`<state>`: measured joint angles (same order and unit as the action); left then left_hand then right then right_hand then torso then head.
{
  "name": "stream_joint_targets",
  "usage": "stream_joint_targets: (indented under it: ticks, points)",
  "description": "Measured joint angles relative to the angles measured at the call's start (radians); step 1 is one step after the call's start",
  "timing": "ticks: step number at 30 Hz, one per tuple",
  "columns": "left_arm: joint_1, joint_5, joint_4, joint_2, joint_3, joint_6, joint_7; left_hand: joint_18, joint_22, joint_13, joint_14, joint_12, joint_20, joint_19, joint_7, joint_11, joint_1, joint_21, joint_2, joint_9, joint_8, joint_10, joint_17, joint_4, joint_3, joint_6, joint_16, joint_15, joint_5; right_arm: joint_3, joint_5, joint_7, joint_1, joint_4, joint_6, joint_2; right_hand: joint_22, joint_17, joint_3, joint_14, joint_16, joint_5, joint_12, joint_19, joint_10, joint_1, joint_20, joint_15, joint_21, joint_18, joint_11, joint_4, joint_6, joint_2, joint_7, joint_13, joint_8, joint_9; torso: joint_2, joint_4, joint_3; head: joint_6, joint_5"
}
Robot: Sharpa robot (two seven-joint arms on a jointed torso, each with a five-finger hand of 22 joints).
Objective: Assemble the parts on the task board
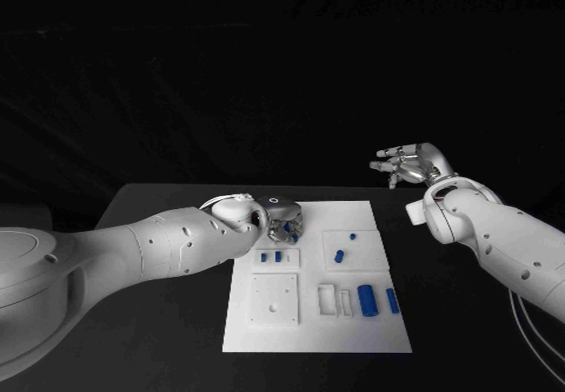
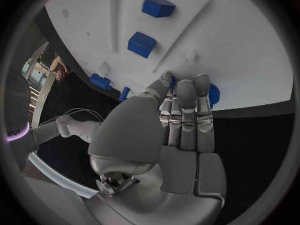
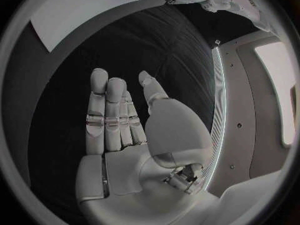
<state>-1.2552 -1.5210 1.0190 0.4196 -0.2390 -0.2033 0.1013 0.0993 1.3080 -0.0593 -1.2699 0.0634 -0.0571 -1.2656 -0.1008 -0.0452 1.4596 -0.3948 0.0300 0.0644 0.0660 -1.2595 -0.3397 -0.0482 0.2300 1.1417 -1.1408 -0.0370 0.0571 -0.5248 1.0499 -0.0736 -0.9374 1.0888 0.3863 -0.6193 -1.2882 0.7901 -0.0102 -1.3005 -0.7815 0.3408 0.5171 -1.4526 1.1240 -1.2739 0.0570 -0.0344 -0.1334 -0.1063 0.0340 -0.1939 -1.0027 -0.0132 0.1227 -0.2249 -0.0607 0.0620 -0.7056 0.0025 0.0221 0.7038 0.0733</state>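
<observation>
Left hand [image 1: 280, 222] over task board's [image 1: 318, 339] far-left corner, near edge, almost closed

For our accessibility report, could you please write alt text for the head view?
The left robot hand reaches down over the far left part of the white task board, where small blue parts lie. The right robot hand is raised above the black table, open and holding nothing.

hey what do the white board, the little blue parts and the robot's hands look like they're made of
Task board: looks like matte white plastic, flat with shallow moulded recesses and no glare.
Blue parts: probably solid plastic, with even colour and a dull finish; could be printed.
Left hand and right hand: silver-grey segments with a soft sheen, either metal or painted plastic; the look leaves that open.
</observation>
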Motion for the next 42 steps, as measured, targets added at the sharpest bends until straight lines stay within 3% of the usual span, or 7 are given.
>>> stream_joint_targets:
  ticks: [7,18,20,27,32,38,42]
  points:
    - [0.0,0.001,0.001,0.001,0.0,-0.002,-0.001,-0.008,0.0,0.001,-0.013,-0.002,-0.004,-0.004,0.005,0.006,-0.001,-0.039,-0.003,-0.001,0.0,-0.022,-0.007,-0.044,0.059,0.03,-0.005,-0.005,0.0,0.0,0.0,0.0,0.0,-0.001,0.0,0.0,0.0,-0.001,0.0,0.003,0.0,0.0,0.0,0.0,0.0,0.0,0.0,-0.003,0.0,0.0,0.0,0.0,-0.003,0.0,0.003,0.0,0.0,0.0,0.0,-0.0001,0.0,-0.001,0.001]
    - [0.001,0.022,0.029,0.025,0.001,-0.01,-0.001,-0.009,0.0,-0.001,-0.039,-0.008,-0.004,-0.004,0.012,0.017,-0.017,-0.08,-0.016,0.001,-0.009,-0.054,-0.017,-0.072,0.072,0.068,-0.009,-0.013,-0.004,0.0,0.0,0.0,0.0,-0.002,-0.001,0.001,-0.001,-0.001,0.0,0.003,0.0,0.004,0.0,0.0,0.0,0.0,0.0,-0.003,0.004,0.0,0.0,0.0,-0.003,0.0,0.003,0.001,0.0,0.0,0.0,-0.0003,0.0002,-0.002,0.002]
    - [0.001,0.038,0.04,0.035,0.007,-0.009,-0.001,-0.009,0.0,-0.001,-0.042,-0.008,-0.004,-0.004,0.012,0.017,-0.02,-0.081,-0.016,0.003,-0.009,-0.054,-0.018,-0.072,0.073,0.068,-0.009,-0.016,-0.004,0.0,0.0,0.0,0.0,-0.002,-0.001,0.001,-0.001,-0.001,0.0,0.003,0.0,0.004,0.0,0.0,0.0,0.0,0.0,-0.003,0.004,0.0,0.0,0.0,-0.003,0.0,0.003,0.001,0.0,0.0,0.0,-0.0003,0.0002,-0.003,0.002]
    - [-0.003,0.131,0.077,0.072,0.048,0.002,-0.005,-0.014,0.0,-0.001,-0.045,-0.008,-0.008,0.0,0.012,0.017,-0.025,-0.085,-0.013,0.003,-0.009,-0.054,-0.021,-0.075,0.07,0.068,-0.009,-0.013,-0.004,0.0,0.0,0.0,0.0,-0.002,-0.001,-0.001,-0.002,-0.001,0.0,0.004,0.0,0.004,0.0,0.0,0.0,0.0,0.0,-0.003,0.004,0.0,0.0,0.0,-0.003,0.0,0.002,0.001,0.0,0.0,0.0,0.0013,0.0004,-0.005,0.002]
    - [-0.015,0.225,0.121,0.111,0.077,0.017,-0.017,-0.014,0.0,-0.002,-0.045,-0.008,-0.008,0.0,0.012,0.017,-0.028,-0.089,-0.016,0.003,-0.009,-0.054,-0.022,-0.077,0.069,0.068,-0.009,-0.013,-0.004,0.0,0.0,0.0,0.0,-0.002,-0.001,-0.004,-0.003,-0.002,0.0,0.006,0.0,0.004,0.0,0.0,0.0,0.0,0.0,-0.001,0.004,0.0,0.0,0.0,-0.002,0.0,0.002,0.001,0.0,0.0,0.0,0.0014,0.0,-0.005,0.002]
    - [-0.033,0.299,0.167,0.153,0.087,0.039,-0.038,-0.014,-0.001,-0.002,-0.045,-0.008,-0.008,0.0,0.012,0.017,-0.029,-0.089,-0.017,0.002,-0.005,-0.054,-0.024,-0.081,0.065,0.067,-0.009,-0.013,-0.004,0.0,0.0,0.0,0.0,-0.003,-0.001,-0.006,-0.003,-0.002,0.0,0.006,0.0,0.004,0.0,0.0,0.0,0.0,0.0,-0.001,0.004,0.0,0.0,0.0,-0.002,0.0,0.002,0.002,0.0,0.0,0.0,0.0021,-0.0001,-0.003,0.004]
    - [-0.041,0.312,0.191,0.182,0.089,0.053,-0.05,-0.014,-0.001,-0.003,-0.045,-0.008,-0.008,0.0,0.012,0.017,-0.035,-0.089,-0.013,0.001,-0.005,-0.054,-0.024,-0.071,0.05,0.067,-0.009,-0.013,-0.004,0.0,0.0,0.0,0.0,-0.003,-0.001,-0.007,-0.003,-0.002,0.0,0.006,0.0,0.004,0.0,0.0,0.0,0.0,0.0,-0.001,0.004,0.0,0.0,0.0,-0.002,0.0,0.002,0.002,0.0,0.0,0.0,0.0022,-0.0001,-0.003,0.006]
